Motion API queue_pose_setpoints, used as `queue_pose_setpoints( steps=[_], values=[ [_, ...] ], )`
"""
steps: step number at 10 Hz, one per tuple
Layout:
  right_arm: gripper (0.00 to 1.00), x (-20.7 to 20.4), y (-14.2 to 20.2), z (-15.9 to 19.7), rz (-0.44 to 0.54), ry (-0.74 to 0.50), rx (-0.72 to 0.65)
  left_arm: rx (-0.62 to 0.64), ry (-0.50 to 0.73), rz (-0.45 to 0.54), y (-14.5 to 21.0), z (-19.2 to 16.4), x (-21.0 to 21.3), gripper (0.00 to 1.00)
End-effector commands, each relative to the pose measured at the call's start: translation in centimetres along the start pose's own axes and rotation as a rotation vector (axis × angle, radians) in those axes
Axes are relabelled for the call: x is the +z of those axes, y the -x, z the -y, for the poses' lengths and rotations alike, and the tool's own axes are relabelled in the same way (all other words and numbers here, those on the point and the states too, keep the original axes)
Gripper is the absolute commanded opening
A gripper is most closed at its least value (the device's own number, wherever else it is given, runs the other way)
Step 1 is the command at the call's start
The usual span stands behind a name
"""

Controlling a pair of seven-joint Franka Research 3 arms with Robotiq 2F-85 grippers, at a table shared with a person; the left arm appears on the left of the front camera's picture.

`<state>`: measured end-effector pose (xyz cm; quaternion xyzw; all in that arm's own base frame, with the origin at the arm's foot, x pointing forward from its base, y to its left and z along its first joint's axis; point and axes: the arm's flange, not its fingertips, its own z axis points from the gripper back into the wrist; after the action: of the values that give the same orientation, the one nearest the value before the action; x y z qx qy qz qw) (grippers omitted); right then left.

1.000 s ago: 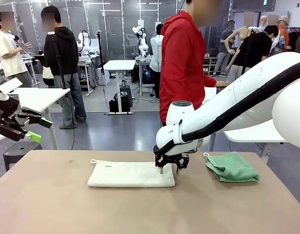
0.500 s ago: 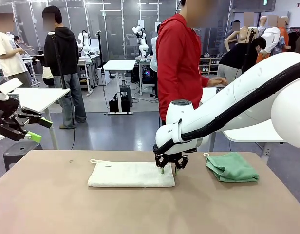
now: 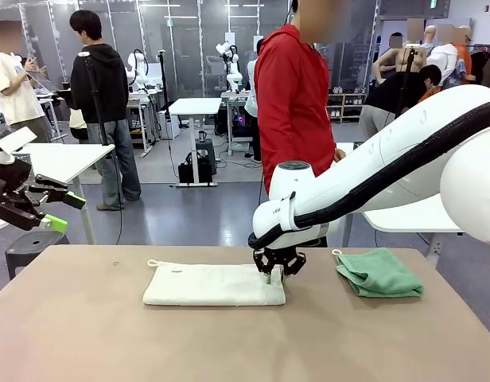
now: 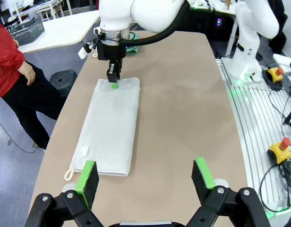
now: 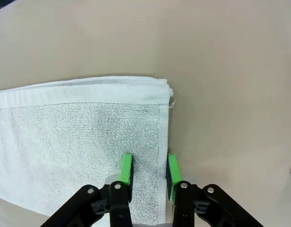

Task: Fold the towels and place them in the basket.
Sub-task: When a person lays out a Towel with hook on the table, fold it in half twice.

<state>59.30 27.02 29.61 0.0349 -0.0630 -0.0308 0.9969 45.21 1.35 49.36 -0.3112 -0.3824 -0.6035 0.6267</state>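
Pinching the short right end of the cream towel (image 3: 214, 285), the right gripper (image 3: 276, 274) has its 2 green pads nearly together with the hem of the cloth between them; the right wrist view shows the edge of the towel caught in the narrow gap. From this gripper the whole towel extends toward the robot's left, and its long axis lies across the table (image 3: 245, 342), so I judge that a fold would carry this end leftward over the rest. The loop (image 3: 153, 263) is at the opposite end of the towel, far from the gripper. The left gripper (image 4: 144, 176) is raised off the table's left edge with its jaws wide apart and nothing in them. The right arm is therefore the one in contact with the towel. The green towel (image 3: 378, 273) lies bunched to the right of the cream towel, apart from it.

Count: 2 towels, 1 cream and 1 green; 2 grippers.
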Motion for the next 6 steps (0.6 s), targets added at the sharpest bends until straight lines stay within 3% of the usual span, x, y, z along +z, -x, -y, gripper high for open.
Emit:
queue_pose_setpoints(
  steps=[1,2,3,6],
  values=[
    [0.01,-0.29,-0.49,-0.56,0.009,0.077,-0.048,-0.001,-0.001,0.003,-0.06,0.01,0.06,1.0],
    [0.16,-0.35,-0.51,-0.6,0.008,0.089,-0.05,-0.001,-0.001,0.003,-0.06,0.01,0.06,1.0],
    [0.0,-0.4,-0.53,-0.65,0.007,0.102,-0.052,-0.001,-0.001,0.003,-0.06,0.01,0.06,1.0],
    [0.0,-0.42,-0.46,-0.67,0.005,0.122,-0.054,-0.001,-0.001,0.003,-0.06,0.01,0.06,1.0]
  ],
)
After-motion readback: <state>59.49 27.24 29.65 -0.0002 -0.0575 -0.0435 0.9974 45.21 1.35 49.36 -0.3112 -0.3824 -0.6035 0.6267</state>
